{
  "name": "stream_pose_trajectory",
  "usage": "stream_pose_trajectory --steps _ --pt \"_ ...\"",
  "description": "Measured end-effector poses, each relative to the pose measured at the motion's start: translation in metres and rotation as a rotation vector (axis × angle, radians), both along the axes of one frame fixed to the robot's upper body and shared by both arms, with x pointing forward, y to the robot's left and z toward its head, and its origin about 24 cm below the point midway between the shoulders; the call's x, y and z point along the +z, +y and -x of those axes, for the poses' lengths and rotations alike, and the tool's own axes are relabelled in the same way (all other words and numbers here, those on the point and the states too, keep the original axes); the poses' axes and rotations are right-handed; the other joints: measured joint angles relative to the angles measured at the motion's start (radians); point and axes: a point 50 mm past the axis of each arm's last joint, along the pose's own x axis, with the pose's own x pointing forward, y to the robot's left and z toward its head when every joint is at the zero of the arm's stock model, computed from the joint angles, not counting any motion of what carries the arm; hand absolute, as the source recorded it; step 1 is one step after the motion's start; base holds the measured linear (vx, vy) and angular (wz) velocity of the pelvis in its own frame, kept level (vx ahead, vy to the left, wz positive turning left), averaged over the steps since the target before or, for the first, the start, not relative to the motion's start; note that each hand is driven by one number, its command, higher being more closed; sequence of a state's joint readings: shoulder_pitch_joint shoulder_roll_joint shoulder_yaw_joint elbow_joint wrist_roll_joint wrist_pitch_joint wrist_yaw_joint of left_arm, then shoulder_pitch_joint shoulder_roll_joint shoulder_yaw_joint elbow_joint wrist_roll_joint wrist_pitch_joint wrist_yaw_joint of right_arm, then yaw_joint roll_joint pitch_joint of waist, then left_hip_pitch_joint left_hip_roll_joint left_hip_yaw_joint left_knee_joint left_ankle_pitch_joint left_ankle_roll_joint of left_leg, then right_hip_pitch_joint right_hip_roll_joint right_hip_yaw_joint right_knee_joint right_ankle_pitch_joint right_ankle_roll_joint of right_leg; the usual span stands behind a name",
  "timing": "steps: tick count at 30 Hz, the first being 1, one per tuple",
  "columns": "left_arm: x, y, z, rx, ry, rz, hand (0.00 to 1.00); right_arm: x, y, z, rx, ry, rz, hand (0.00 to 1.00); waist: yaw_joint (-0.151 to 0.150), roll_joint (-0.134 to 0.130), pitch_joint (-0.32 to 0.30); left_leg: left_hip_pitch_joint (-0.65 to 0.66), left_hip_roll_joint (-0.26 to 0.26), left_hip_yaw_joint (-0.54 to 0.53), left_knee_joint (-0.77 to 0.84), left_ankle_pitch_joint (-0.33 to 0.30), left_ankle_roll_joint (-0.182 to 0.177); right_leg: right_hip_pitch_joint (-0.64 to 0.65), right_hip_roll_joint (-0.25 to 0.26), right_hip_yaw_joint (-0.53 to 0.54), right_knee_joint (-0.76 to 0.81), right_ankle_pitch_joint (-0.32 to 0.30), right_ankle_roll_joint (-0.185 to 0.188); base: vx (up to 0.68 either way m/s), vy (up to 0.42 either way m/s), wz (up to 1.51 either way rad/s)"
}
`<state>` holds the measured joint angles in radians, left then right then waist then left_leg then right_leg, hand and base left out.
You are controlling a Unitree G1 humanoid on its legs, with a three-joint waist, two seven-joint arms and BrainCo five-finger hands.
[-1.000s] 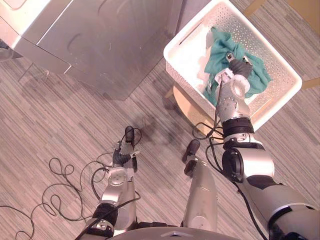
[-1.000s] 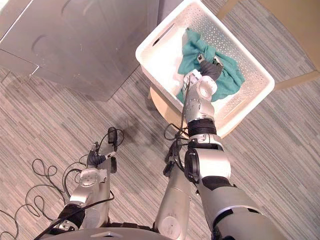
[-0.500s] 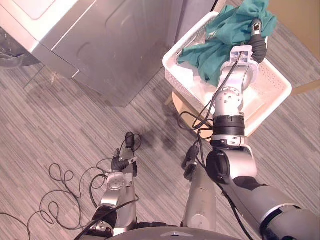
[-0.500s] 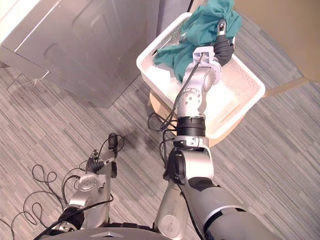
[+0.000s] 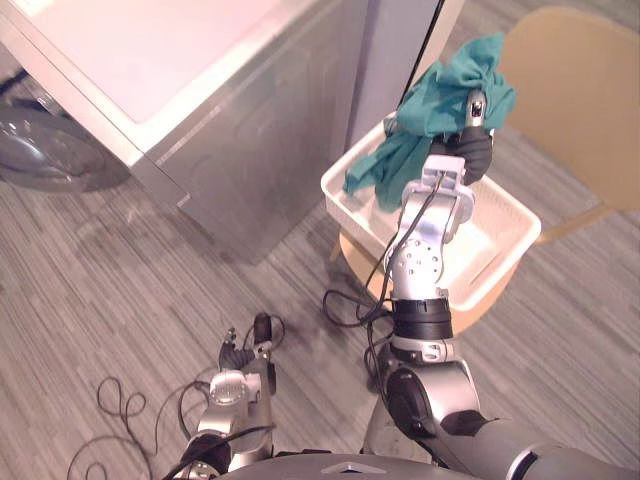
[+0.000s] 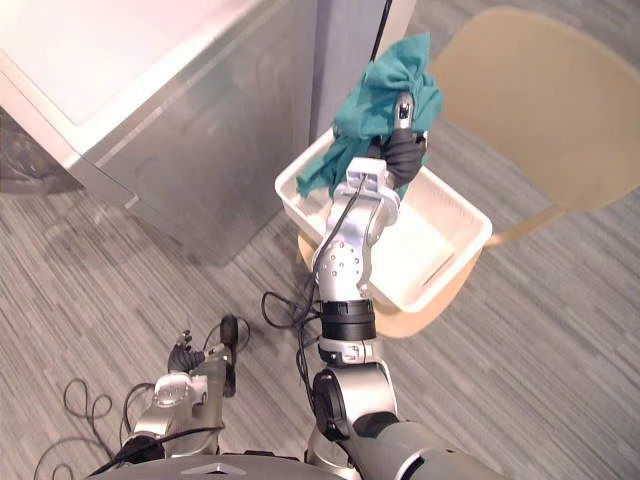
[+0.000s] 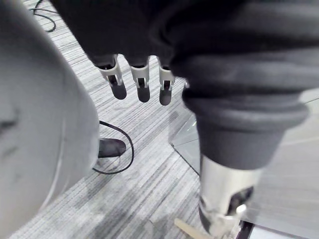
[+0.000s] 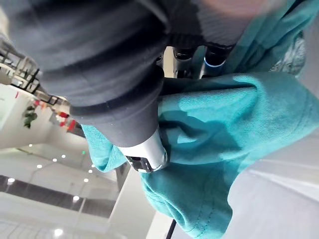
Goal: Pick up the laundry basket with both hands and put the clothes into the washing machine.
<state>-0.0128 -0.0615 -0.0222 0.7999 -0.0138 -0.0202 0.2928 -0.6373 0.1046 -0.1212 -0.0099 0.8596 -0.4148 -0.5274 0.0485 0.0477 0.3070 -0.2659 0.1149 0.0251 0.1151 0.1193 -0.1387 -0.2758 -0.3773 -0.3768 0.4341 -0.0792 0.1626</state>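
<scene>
Holding a teal garment [image 5: 430, 120] aloft, the robot's right hand [image 5: 470, 150] stands in the upper right of the frame, its arm reaching steeply up from the bottom edge. In the right wrist view the fingers [image 8: 215, 52] are curled into the cloth and the thumb presses against it, so the garment is pinched fast and hangs in folds from the hand. Its lower end trails down over the far left corner of the white laundry basket [image 5: 490, 230]. The basket sits just below the hand, right of centre, on the seat of a pale wooden chair [image 5: 360, 255] and just beside the silver-grey washing machine [image 5: 250, 130], which takes up the upper left. The machine's round glass door [image 5: 50, 150] shows at the left edge. The left hand [image 5: 245, 360] hangs low in the lower left, above the grey striped floor [image 5: 120, 270]. In the left wrist view its fingers [image 7: 142, 82] point down, loose and straight, with nothing in them.
</scene>
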Motion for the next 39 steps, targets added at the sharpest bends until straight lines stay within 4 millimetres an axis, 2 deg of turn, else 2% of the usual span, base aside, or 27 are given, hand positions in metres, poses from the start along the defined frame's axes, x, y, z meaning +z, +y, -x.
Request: stream_pose_trajectory --steps 6,10,12,14,16,18,19,21,22,23,24,26,27,28,29,31,33,34,37,39 --pt "-0.021 0.008 0.028 0.015 0.140 -0.003 0.00 -0.022 -0.021 0.007 -0.068 0.045 0.012 1.00 0.004 -0.005 -0.130 0.123 0.004 -0.037 -0.131 0.030 -0.008 0.168 0.040 -0.076 -0.148 0.029 0.021 0.10 -0.006 0.18" --pt "-0.028 0.034 0.047 0.160 0.205 -0.013 0.00 -0.028 -0.036 0.010 -0.123 0.062 -0.008 1.00 0.015 -0.013 -0.189 0.183 0.007 -0.047 -0.176 0.034 -0.008 0.256 0.072 -0.089 -0.260 0.069 0.034 0.09 -0.022 0.01" --pt "-0.032 0.057 0.067 0.331 0.252 -0.003 0.00 -0.028 -0.044 0.012 -0.158 0.067 0.017 1.00 0.019 -0.020 -0.223 0.213 0.006 -0.044 -0.191 0.033 -0.009 0.308 0.088 -0.094 -0.328 0.101 0.041 0.09 -0.026 -0.06" --pt "-0.030 0.074 0.073 0.483 0.234 0.012 0.00 -0.028 -0.054 0.015 -0.204 0.067 0.031 1.00 0.030 -0.027 -0.238 0.221 0.006 -0.044 -0.191 0.031 -0.012 0.327 0.096 -0.096 -0.363 0.114 0.042 0.03 -0.009 -0.01" --pt "-0.013 0.093 0.063 0.626 0.105 0.014 0.00 -0.026 -0.062 0.016 -0.231 0.065 0.043 1.00 0.043 -0.029 -0.240 0.232 0.007 -0.039 -0.191 0.031 -0.011 0.347 0.103 -0.097 -0.386 0.125 0.042 -0.01 -0.004 -0.03" --pt "0.028 0.125 0.039 0.724 -0.136 -0.053 0.00 -0.027 -0.065 0.016 -0.237 0.075 0.041 1.00 0.052 -0.025 -0.250 0.258 0.006 -0.024 -0.191 0.028 -0.008 0.369 0.105 -0.089 -0.403 0.134 0.041 -0.04 -0.005 -0.14" --pt "0.041 0.132 0.032 0.741 -0.206 -0.073 0.00 -0.027 -0.065 0.016 -0.238 0.076 0.042 1.00 0.052 -0.024 -0.255 0.261 0.005 -0.022 -0.191 0.028 -0.007 0.374 0.105 -0.087 -0.408 0.136 0.041 -0.06 -0.001 -0.13" --pt "0.092 0.158 0.007 0.788 -0.467 -0.158 0.00 -0.023 -0.068 0.016 -0.254 0.079 0.087 1.00 0.053 -0.018 -0.263 0.289 0.003 -0.011 -0.192 0.024 -0.003 0.398 0.105 -0.073 -0.423 0.145 0.038 -0.08 0.006 -0.15" --pt "0.104 0.163 0.002 0.794 -0.520 -0.176 0.00 -0.022 -0.069 0.016 -0.260 0.079 0.102 1.00 0.052 -0.017 -0.270 0.289 0.003 -0.005 -0.192 0.023 -0.002 0.398 0.105 -0.071 -0.428 0.148 0.034 -0.10 0.017 -0.21" --pt "0.129 0.169 -0.006 0.801 -0.631 -0.205 0.00 -0.017 -0.068 0.015 -0.254 0.072 0.124 1.00 0.048 -0.013 -0.281 0.292 0.002 0.006 -0.192 0.020 -0.001 0.396 0.106 -0.061 -0.440 0.157 0.030 -0.07 0.017 -0.20" --pt "0.142 0.172 -0.009 0.805 -0.686 -0.224 0.00 -0.013 -0.067 0.013 -0.247 0.065 0.130 1.00 0.046 -0.011 -0.283 0.295 0.002 0.012 -0.193 0.019 -0.002 0.396 0.107 -0.052 -0.447 0.162 0.033 -0.09 0.024 -0.37" --pt "0.184 0.177 -0.022 0.783 -0.860 -0.287 0.00 -0.001 -0.060 0.004 -0.213 0.046 0.175 1.00 0.038 0.003 -0.292 0.312 0.002 0.050 -0.198 0.006 -0.004 0.392 0.108 -0.014 -0.469 0.172 0.022 -0.12 0.024 -0.44" --pt "0.202 0.176 -0.030 0.761 -0.933 -0.319 0.00 0.003 -0.054 0.002 -0.190 0.037 0.210 1.00 0.037 0.009 -0.298 0.319 0.002 0.061 -0.199 0.004 -0.005 0.392 0.109 -0.003 -0.476 0.174 0.019 -0.10 0.014 -0.30" --pt "0.207 0.175 -0.032 0.753 -0.952 -0.323 0.00 0.004 -0.052 0.002 -0.185 0.035 0.220 1.00 0.035 0.011 -0.299 0.319 0.003 0.062 -0.199 0.004 -0.005 0.392 0.109 0.000 -0.477 0.175 0.019 -0.08 0.001 -0.21" --pt "0.227 0.168 -0.045 0.703 -1.038 -0.333 0.00 0.006 -0.045 0.001 -0.168 0.031 0.264 1.00 0.029 0.016 -0.305 0.320 0.004 0.066 -0.199 0.004 -0.005 0.389 0.112 0.010 -0.480 0.177 0.016 -0.05 -0.005 -0.11" --pt "0.245 0.156 -0.062 0.630 -1.110 -0.337 0.00 0.007 -0.040 0.000 -0.153 0.034 0.285 1.00 0.027 0.021 -0.309 0.320 0.006 0.074 -0.199 0.005 -0.006 0.382 0.114 0.017 -0.481 0.180 0.012 -0.04 -0.006 -0.14" --pt "0.270 0.128 -0.087 0.481 -1.208 -0.297 0.00 0.006 -0.031 -0.002 -0.119 0.037 0.305 1.00 0.020 0.025 -0.312 0.320 0.009 0.081 -0.199 0.006 -0.007 0.379 0.119 0.028 -0.485 0.185 0.005 -0.03 -0.010 -0.11" --pt "0.275 0.119 -0.094 0.436 -1.232 -0.279 0.00 0.007 -0.030 -0.002 -0.113 0.036 0.309 1.00 0.018 0.025 -0.312 0.320 0.009 0.082 -0.199 0.007 -0.009 0.378 0.120 0.033 -0.486 0.187 0.002 -0.01 -0.011 -0.06" --pt "0.301 0.068 -0.119 0.201 -1.331 -0.191 0.00 0.017 -0.014 -0.005 -0.062 0.002 0.336 1.00 -0.001 0.025 -0.312 0.320 0.009 0.087 -0.199 0.013 -0.012 0.376 0.121 0.040 -0.493 0.211 0.003 0.01 -0.011 -0.09" --pt "0.312 0.025 -0.134 -0.010 -1.361 -0.135 0.00 0.033 0.002 -0.007 -0.017 -0.051 0.366 1.00 -0.025 0.027 -0.313 0.320 0.009 0.089 -0.196 0.021 -0.002 0.375 0.122 0.048 -0.493 0.215 0.007 0.03 -0.015 -0.09"
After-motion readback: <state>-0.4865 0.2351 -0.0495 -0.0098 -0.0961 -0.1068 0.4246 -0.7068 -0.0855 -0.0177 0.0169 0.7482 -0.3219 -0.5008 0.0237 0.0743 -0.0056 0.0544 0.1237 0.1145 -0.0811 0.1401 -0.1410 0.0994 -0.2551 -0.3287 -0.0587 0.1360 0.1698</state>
